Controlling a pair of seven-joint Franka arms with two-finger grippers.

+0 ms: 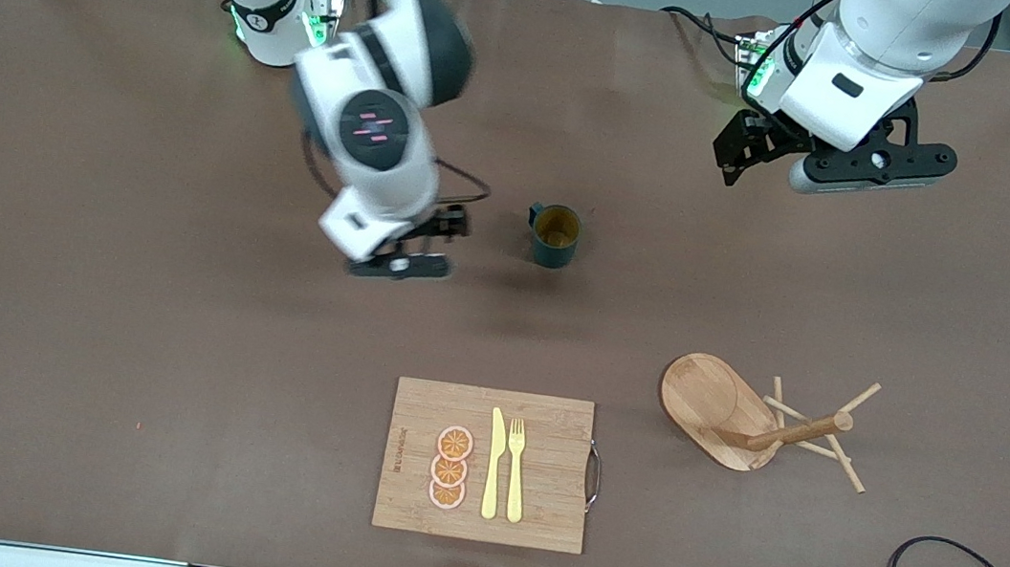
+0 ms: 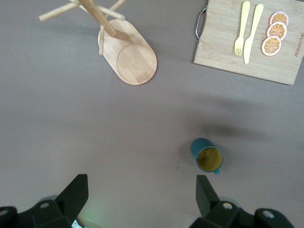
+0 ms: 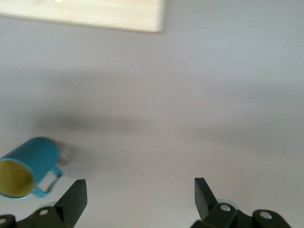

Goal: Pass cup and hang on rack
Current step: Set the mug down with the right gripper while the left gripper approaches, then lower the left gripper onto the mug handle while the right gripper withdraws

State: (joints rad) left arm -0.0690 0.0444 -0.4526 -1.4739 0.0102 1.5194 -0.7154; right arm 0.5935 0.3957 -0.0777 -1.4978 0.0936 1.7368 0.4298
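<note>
Standing upright mid-table: cup [image 1: 554, 235], untouched. Hovering spread and empty at its nine o'clock: right gripper [image 1: 436, 235]. Waiting released at its two o'clock: left gripper [image 1: 753, 145]; rack [image 1: 744, 416] standing upright at four o'clock.

The right arm reaches out from its base at the table's robot edge, its right gripper [image 1: 435, 238] hanging empty over the table's middle with fingers spread wide. The left arm waits near its base, left gripper [image 1: 745, 152] open and empty too.

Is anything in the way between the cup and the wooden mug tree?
Nothing visible. The cup stands upright on bare table, and only open table lies between it and the mug tree, which is nearer the front camera, toward the left arm's end.
</note>
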